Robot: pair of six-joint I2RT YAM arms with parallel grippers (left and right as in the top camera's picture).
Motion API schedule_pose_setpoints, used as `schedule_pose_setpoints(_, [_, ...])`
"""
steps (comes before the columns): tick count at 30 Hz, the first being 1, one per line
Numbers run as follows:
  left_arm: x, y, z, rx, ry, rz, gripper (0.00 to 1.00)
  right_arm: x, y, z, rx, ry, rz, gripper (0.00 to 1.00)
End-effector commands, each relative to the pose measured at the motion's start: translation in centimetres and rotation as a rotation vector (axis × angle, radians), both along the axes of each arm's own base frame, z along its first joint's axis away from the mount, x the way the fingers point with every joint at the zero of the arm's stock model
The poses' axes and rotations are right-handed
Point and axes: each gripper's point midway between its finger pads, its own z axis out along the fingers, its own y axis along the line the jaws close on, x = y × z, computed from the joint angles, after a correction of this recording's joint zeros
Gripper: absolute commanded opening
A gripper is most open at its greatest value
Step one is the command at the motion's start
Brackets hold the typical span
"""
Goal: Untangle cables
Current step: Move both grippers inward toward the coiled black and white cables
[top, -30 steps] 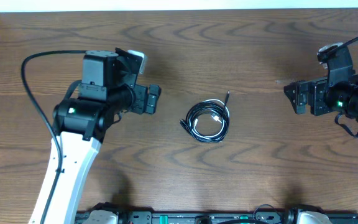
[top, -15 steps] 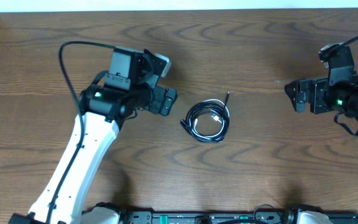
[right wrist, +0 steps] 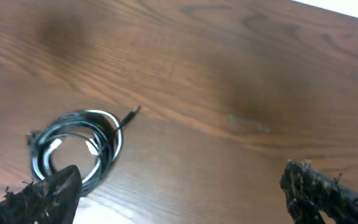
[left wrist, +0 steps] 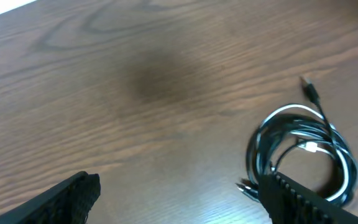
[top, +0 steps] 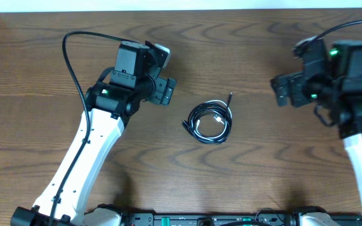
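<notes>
Wooden tabletop [top: 244, 44] is carrying the cables [top: 209, 121], lying coiled in one bundle at its centre. Left gripper [top: 167, 91] and right gripper [top: 280, 90] are hovering on either side, jaws standing wide, gripping nothing.

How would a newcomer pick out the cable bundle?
Near the middle of the wooden table, between the left arm and right arm, lies a small round coil of cables. They are thin black loops with one white strand, unlike the arms' thick wires.
</notes>
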Motion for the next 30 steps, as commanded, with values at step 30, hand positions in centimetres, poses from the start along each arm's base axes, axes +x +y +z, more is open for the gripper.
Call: schedule_pose_setpoints(30, [-7.0, 4.8, -3.4, -0.149, -0.126, 0.178, 0.99, -7.5, -0.4, -5.3, 0.072, -0.127, -0.201, 0.99])
